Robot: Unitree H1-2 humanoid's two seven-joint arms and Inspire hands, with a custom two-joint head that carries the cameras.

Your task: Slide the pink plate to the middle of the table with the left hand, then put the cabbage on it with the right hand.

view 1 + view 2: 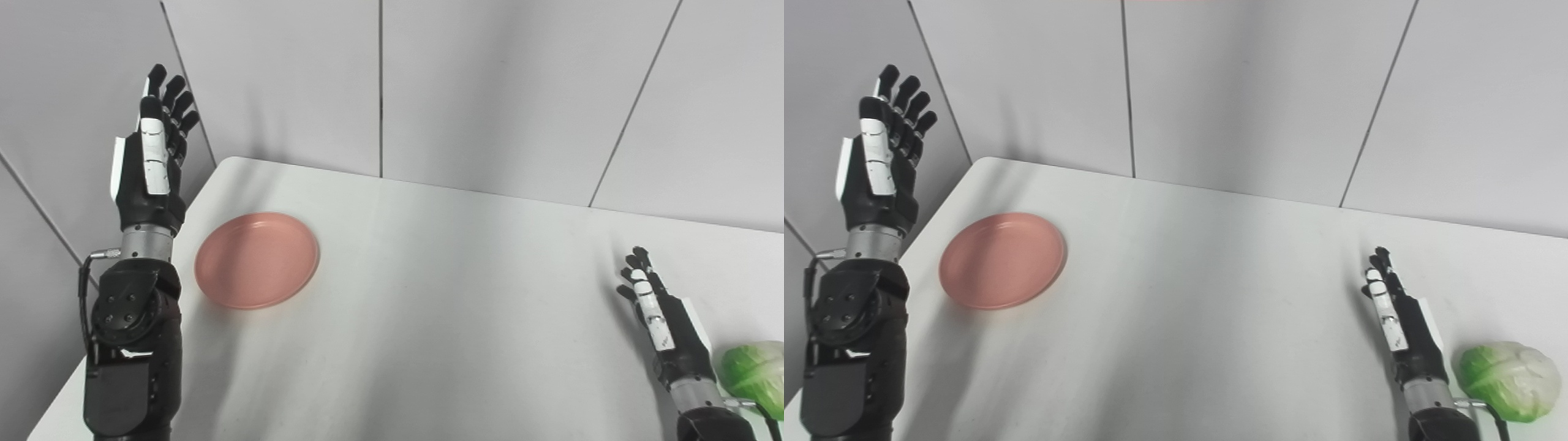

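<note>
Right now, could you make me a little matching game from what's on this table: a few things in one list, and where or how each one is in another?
Things:
1. plate
2. cabbage
3. left hand
4. right hand

Descriptions:
A. green, near the table's right front corner
B. raised high beside the table's left edge, fingers straight, holding nothing
C. pink, bare, on the left part of the table
D. low over the table, just left of the cabbage, holding nothing

Pairs: 1-C, 2-A, 3-B, 4-D
</note>
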